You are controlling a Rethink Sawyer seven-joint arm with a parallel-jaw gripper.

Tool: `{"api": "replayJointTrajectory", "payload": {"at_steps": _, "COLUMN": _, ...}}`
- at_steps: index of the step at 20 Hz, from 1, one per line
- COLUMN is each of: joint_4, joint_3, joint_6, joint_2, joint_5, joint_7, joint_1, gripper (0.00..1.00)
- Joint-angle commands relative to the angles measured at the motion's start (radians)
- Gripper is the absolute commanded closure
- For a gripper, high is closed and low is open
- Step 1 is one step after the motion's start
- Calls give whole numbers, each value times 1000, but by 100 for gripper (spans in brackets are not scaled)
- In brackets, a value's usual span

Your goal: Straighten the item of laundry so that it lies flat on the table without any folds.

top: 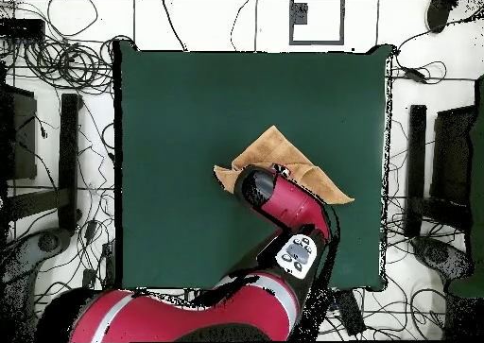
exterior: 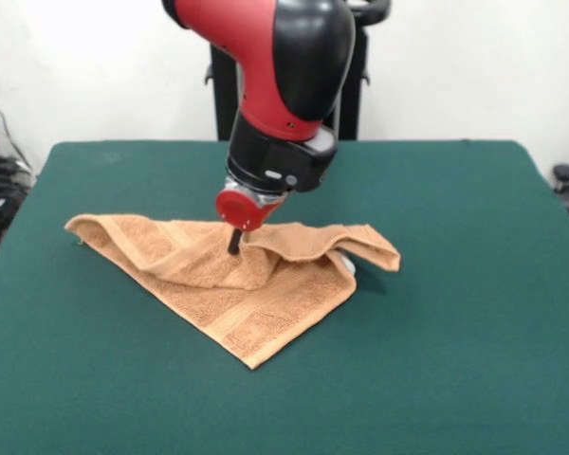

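The item of laundry [exterior: 256,294], an orange-tan towel, lies folded into a rough triangle near the middle of the green table [exterior: 455,332], one corner pointing at the front edge. Its far edge stands up in a ridge, and the ends of that ridge hang slightly above the cloth. My gripper [exterior: 237,245] comes down onto the ridge a little left of its middle and is shut on the fold; one black finger [exterior: 234,242] shows against the towel. In the overhead view the arm covers the gripper and part of the towel [top: 274,150].
The table [top: 189,103] extends well beyond the towel on all sides. Cables and dark stands [top: 68,160] surround it on the floor. The robot's black pedestal [exterior: 226,95] stands behind the far edge.
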Motion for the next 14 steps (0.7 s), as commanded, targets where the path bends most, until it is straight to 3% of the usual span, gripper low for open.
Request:
{"api": "replayJointTrajectory", "payload": {"at_steps": 1, "joint_4": -48, "joint_3": 105, "joint_6": 140, "joint_2": 8, "joint_5": -42, "joint_7": 4, "joint_1": 15, "gripper": 100}}
{"api": "replayJointTrajectory", "payload": {"at_steps": 14, "joint_4": 20, "joint_3": 152, "joint_6": 191, "joint_2": -75, "joint_5": -118, "joint_7": -61, "joint_1": -15, "gripper": 100}}
